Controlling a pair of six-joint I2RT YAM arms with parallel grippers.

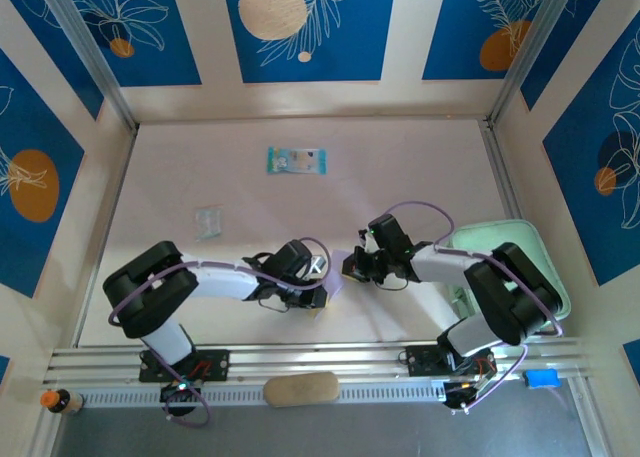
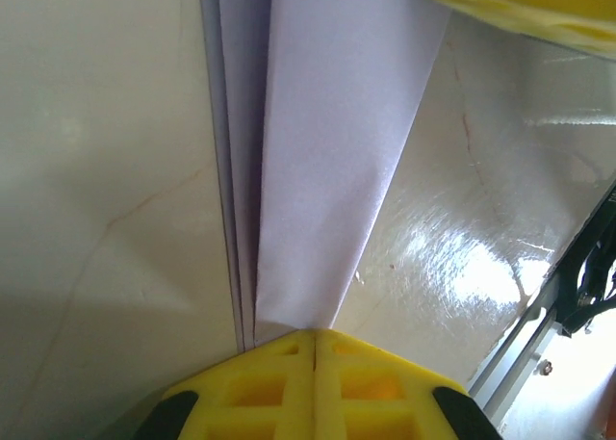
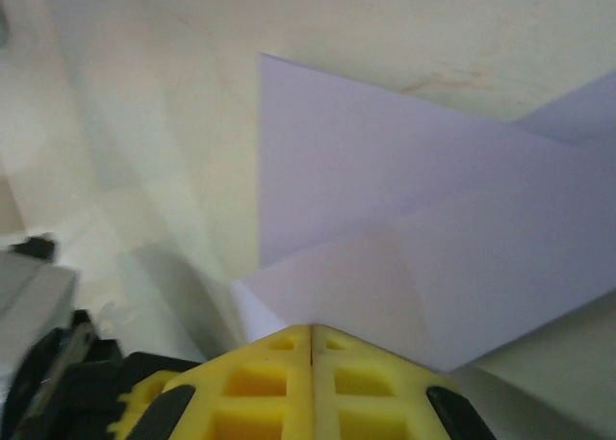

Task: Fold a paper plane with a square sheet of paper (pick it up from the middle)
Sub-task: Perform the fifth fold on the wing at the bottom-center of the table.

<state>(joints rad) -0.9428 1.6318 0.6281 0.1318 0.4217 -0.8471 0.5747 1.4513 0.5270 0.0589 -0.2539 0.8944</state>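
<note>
Left wrist view: left gripper [image 2: 316, 336] was clamped shut on slim folded pale lilac paper plane [image 2: 332, 170]; right gripper [image 3: 311, 330] pinched shut on its other end, prob. just above beige table [image 1: 420, 177], btwn arms

We see the left tool [image 1: 318, 297] and right tool [image 1: 353, 267] meeting at the paper plane [image 1: 335, 280].
The pale lilac slip sits pinched between their tips near the table's [image 1: 420, 177] front middle; a blue-green packet [image 1: 296, 161] lies well back of them, and a mint-green tray [image 1: 510, 233] sits partly under our right arm [image 1: 500, 287].
</note>
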